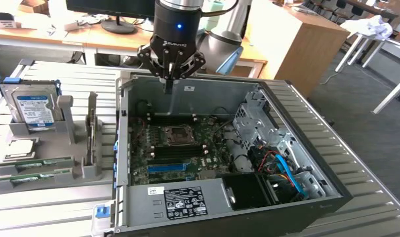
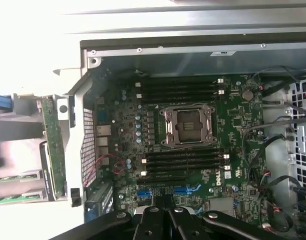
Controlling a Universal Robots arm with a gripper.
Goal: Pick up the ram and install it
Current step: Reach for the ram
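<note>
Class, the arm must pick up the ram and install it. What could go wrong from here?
The shut, empty hand hangs above the open black computer case; lowered there, it might strike the green motherboard. The green ram sticks lie in narrow slots of the grey holder; a grab may slip. Black cables near the black memory slots may snag.

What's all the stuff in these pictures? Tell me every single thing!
computer case: one, black and silver, open, on the table
motherboard: one, green, inside the case
power supply: one, grey, labelled, inside the case
cables: a few, blue, inside the case
holder: one, grey, beside the case
hard drive: one, silver, standing in the holder
processor chip: one, silver, in the holder
ram sticks: at least two, green, in the holder
table: one, silver, slatted
gripper: one, black, shut, empty, above the case
</note>
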